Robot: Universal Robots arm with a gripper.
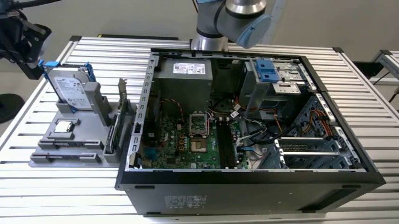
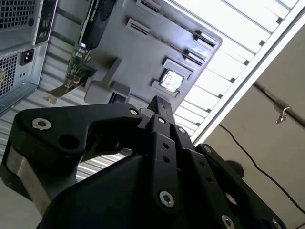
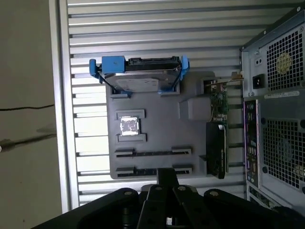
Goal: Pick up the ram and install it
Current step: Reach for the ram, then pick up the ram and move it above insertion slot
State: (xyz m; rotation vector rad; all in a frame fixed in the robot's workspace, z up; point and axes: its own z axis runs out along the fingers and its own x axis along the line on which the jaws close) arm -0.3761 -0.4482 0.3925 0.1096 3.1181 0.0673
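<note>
My gripper (image 3: 167,174) hangs over the grey parts holder (image 3: 157,124). Its fingers (image 2: 164,117) are pressed together at the tips, and I see nothing pinched between them. In the exterior view the gripper sits at about eleven o'clock from the holder, just beside the blue frame of the hard drive (image 1: 70,91).

The holder lies on the slatted table (image 1: 62,196), at nine o'clock from the open computer case (image 1: 249,196) and close against its side. In the exterior view the hard drive leans at the holder's twelve o'clock end. The small silver CPU chip (image 1: 64,126) lies flat near the middle, and the upright expansion card (image 1: 121,116) stands along the three o'clock edge, next to the case wall. Two long holder slots (image 3: 152,152) run side by side at the six o'clock end.

I cannot tell where the ram is. A thin dark line runs along each holder slot, but I cannot tell whether that is a stick. Inside the case, the dark memory slots (image 1: 223,144) lie at three o'clock from the processor socket (image 1: 198,140) on the motherboard (image 1: 168,140), and I cannot tell whether a stick is seated there.
</note>
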